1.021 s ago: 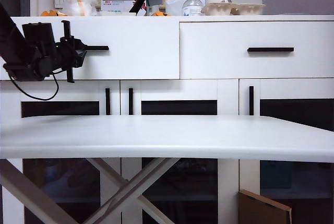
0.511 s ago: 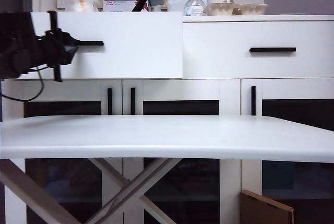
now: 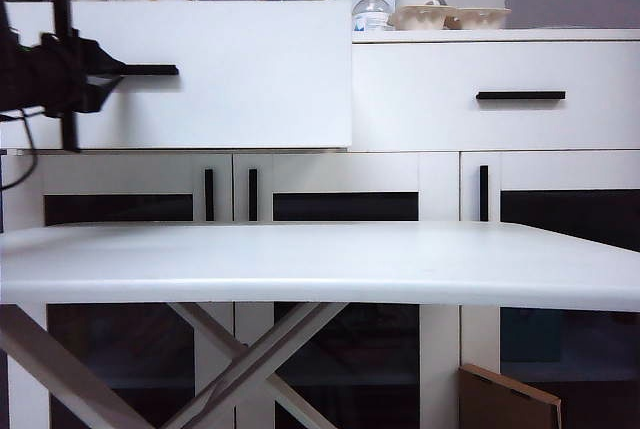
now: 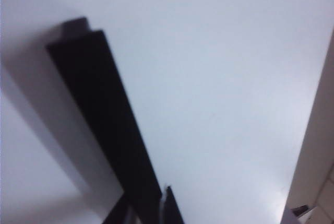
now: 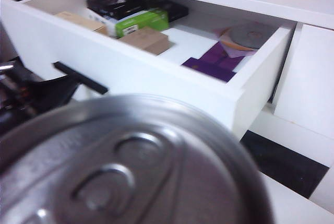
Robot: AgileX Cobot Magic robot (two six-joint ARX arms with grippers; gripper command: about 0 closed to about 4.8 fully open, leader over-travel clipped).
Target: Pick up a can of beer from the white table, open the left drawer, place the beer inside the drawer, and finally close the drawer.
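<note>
Closest to the right wrist camera, the can of beer filled the lower part of that view, its silver lid and pull tab facing the lens. The right end effector's fingers were hidden behind the can, so a grip could not be confirmed from that view, and this end effector did not appear in the exterior view.

In the exterior view the white counter stood nearest, on crossed pale legs.

Beyond it, the left drawer stood pulled out from the cabinet, its front forward of the twin drawer beside it. The left end effector was at about the middle of the drawer's black bar handle, closed on it; the left wrist view showed that handle close up against the white drawer front, with dark finger tips at about its middle.

From the right wrist view, the open drawer lay just past the can, holding a green box, brown boxes, a black box, purple sheets and a disc.
</note>
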